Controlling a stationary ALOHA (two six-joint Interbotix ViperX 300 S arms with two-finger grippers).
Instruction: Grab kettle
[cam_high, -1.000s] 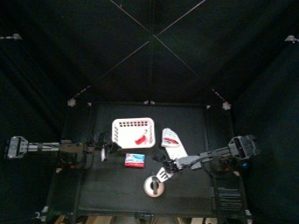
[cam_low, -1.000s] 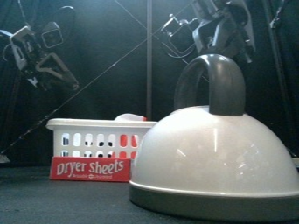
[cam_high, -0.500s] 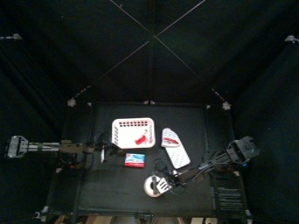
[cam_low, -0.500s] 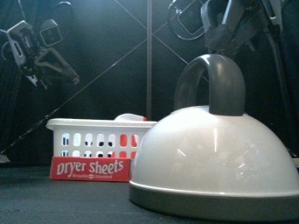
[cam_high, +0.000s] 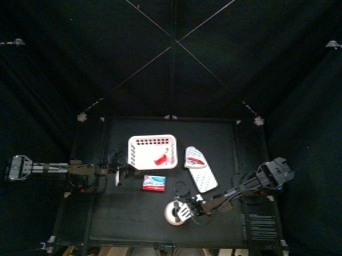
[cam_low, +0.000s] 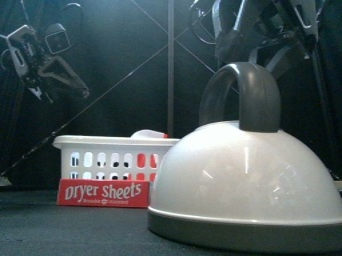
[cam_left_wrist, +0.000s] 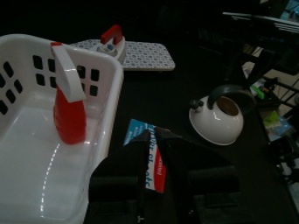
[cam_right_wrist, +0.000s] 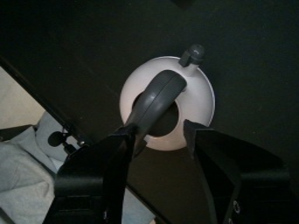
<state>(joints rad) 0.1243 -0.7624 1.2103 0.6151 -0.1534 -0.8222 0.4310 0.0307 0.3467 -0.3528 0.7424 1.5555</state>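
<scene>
Counting across your counter (cam_high: 127, 205), you have one kettle (cam_high: 177, 211), one white basket (cam_high: 152, 151), one long white board (cam_high: 201, 167) and one small red box (cam_low: 102, 192) reading "Dryer Sheets". The kettle sits near the front edge. Your right pincer (cam_right_wrist: 163, 140) hangs over it, spread wide either side of the dark handle (cam_right_wrist: 156, 98). Your left pincer (cam_left_wrist: 166, 182) rests beside the basket; you cannot tell its opening.
</scene>
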